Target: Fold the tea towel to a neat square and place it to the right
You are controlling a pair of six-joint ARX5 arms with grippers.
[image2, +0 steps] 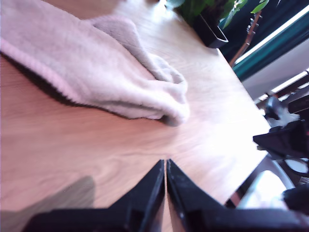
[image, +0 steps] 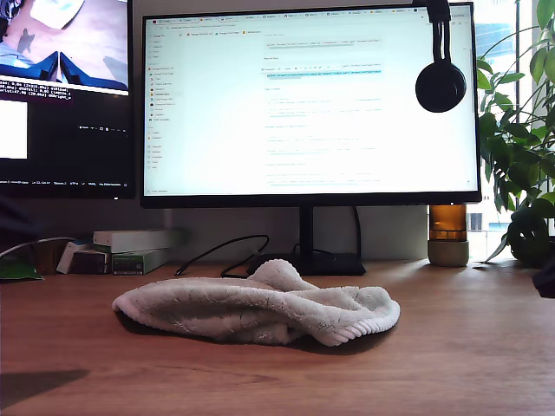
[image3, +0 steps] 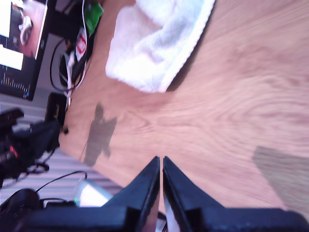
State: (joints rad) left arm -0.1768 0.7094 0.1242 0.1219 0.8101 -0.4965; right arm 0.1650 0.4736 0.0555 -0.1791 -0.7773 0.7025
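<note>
A wooden desk filled the exterior view, with two monitors standing along its far edge. The tea towel lay bunched in a low, rumpled heap near the middle of the desk, in front of the big monitor, its ribbed corded edge curling round at the exterior view's right end. A fold rose as a small hump on its far side. The towel was not folded square.

A pair of black headphones hung from the big monitor's upper corner on the exterior view's right. Below them stood an amber bottle, and a leafy plant filled that far right edge. Small boxes and cables sat at the far left under the second monitor.

Neither arm showed clearly in the exterior view. The first gripper hung over bare wood, its two black jaws pressed together with nothing between them, the towel well apart from it. The second gripper was likewise closed and empty above bare desk, the towel lying beyond it.
</note>
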